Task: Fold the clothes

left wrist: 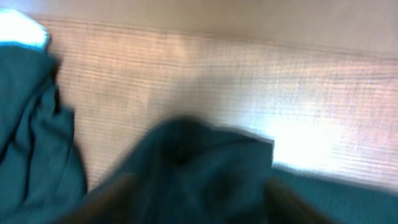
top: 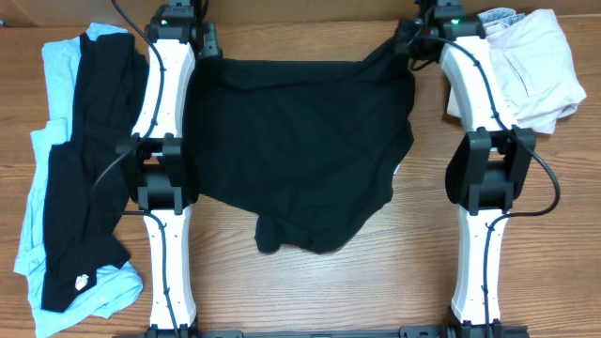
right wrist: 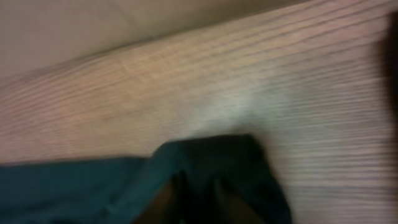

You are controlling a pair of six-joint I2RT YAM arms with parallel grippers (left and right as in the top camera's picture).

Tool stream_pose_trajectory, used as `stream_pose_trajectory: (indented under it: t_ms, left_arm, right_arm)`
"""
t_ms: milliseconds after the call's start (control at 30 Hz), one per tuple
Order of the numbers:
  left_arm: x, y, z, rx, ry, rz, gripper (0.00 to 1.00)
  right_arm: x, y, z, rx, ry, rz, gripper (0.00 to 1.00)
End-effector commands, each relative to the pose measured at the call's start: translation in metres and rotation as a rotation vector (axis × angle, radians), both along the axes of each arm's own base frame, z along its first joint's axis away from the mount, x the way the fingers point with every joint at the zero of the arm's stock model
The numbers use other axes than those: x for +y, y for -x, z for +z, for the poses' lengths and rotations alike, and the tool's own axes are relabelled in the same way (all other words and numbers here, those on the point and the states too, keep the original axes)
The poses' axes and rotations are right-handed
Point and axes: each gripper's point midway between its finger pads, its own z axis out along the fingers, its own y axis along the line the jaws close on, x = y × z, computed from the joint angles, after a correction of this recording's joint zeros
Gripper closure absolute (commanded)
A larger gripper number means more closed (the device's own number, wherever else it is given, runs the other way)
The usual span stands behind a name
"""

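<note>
Jaws of left gripper (top: 207, 52) open over one far corner of black short-sleeved garment (top: 296, 150), though badly blurred in wrist view; jaws of right gripper (top: 405, 45) closed on other far corner, cloth bunched up around them; garment spread limp on table (top: 310, 296), far edge stretched between both grippers; off its left side, heap of black and light blue clothes (top: 89, 169); off its right side, pale crumpled clothes (top: 531, 66).

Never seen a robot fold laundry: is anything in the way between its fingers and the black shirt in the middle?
Nothing visible. The left fingers and right fingers are at the top corners of the black shirt; other clothes lie aside.
</note>
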Motion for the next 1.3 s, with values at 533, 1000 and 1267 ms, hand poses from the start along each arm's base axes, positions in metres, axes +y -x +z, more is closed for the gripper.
stream_pose_trajectory:
  t_ms: [533,1000,1267]
  left_arm:
    - [-0.029,0.094,0.220,-0.155,0.096,-0.150,0.00]
    - [-0.060,0.047,0.042,0.127,0.117,-0.410,0.00]
    - [-0.068,0.022,-0.032,0.163,0.033,-0.413,0.00]
  right_arm:
    - [-0.003,0.094,0.178,-0.033,-0.084,0.056,0.16]
    - [-0.010,0.150,0.141,0.224,-0.024,0.070,0.16]
    - [-0.009,0.149,0.141,0.222,-0.024,0.070,0.16]
